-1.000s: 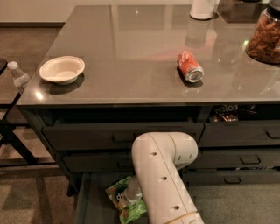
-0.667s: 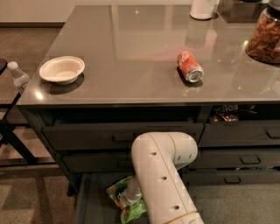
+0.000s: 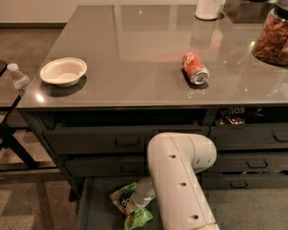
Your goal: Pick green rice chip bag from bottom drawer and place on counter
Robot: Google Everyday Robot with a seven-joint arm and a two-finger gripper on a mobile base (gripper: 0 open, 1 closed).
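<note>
In the one camera view, the large glossy grey-brown counter (image 3: 135,54) fills the upper half. On it lie a shallow white paper bowl (image 3: 63,71) near the left edge and a red soda can (image 3: 195,68) on its side right of centre. A clear jar of brown nuts (image 3: 272,38) stands at the far right and a white cylindrical container (image 3: 209,8) at the back edge. A clear plastic water bottle (image 3: 19,78) stands off the counter, just left of it.

Below the counter are dark handled drawers (image 3: 128,141). The top one on the right (image 3: 231,116) is partly open and shows packets inside.

The wide dark grey bottom drawer (image 3: 96,211) is pulled out. The small crinkly light-green rice chip bag (image 3: 120,195) lies on its floor, right of the bare left part.

The robot's thick white arm (image 3: 180,179) reaches down in front of the drawers and hides much of the drawer's right side. Its gripper (image 3: 132,206) sits low in the drawer, right on the bag and covering its middle. The gripper is shut, but I cannot tell whether it is clamped on the bag.
</note>
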